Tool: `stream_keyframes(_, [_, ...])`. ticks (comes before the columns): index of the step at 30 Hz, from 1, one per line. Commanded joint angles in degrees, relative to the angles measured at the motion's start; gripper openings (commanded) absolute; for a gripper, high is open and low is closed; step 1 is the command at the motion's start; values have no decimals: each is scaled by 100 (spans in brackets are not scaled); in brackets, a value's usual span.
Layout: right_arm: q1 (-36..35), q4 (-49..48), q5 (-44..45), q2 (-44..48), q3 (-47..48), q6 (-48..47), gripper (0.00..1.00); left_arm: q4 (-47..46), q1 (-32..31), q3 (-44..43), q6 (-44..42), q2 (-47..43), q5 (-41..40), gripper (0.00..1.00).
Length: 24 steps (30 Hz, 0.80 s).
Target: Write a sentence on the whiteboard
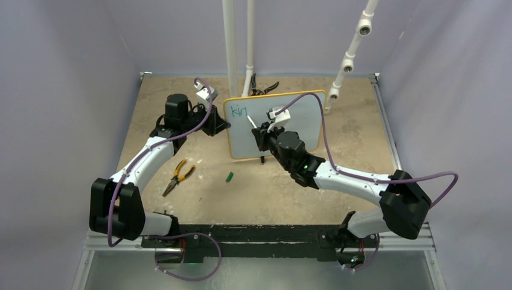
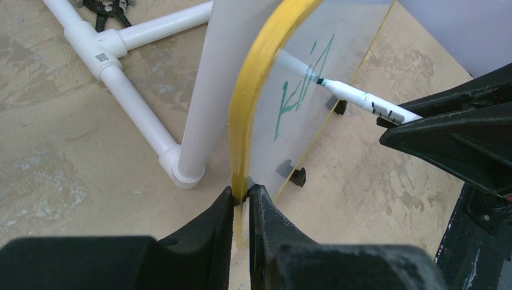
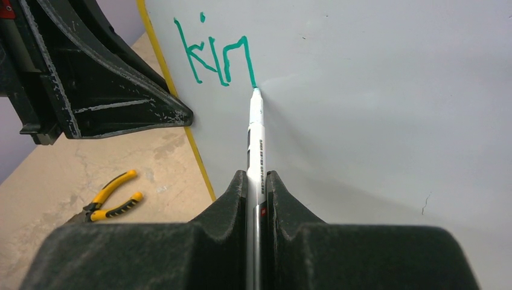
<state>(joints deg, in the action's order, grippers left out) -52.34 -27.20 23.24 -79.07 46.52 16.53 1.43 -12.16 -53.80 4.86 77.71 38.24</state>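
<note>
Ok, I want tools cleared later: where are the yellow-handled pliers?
Top view: the yellow-handled pliers lie flat on the table, left of centre, between the left arm and a small green cap.

Small rect. white board (image 1: pixel 241 136) w/ thin yellow-orange frame, rounded corners, small black feet; stands upright near tabletop's far edge, approx. mid-width. Thin teal-green handwritten lettering (image 3: pixel 217 57) at its top-left corner reads "kin", apparently lowercase.

robotics lab cell: plain grey walls (image 1: pixel 66 72), scuffed tan tabletop (image 1: pixel 265 193), white pvc pipe frame (image 1: pixel 230 48).
</note>
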Motion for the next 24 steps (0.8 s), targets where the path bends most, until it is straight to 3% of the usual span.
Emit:
stream_keyframes(1, [72, 92, -62, 199, 56, -166, 0, -152, -5, -141, -126, -89, -189, 0])
stream_keyframes(10, [81, 32, -345, 615, -223, -217, 0, -152, -23, -122, -132, -90, -289, 0])
stream_keyframes(24, [92, -186, 11, 504, -198, -370, 0, -153, -23, -127, -166, -63, -342, 0])
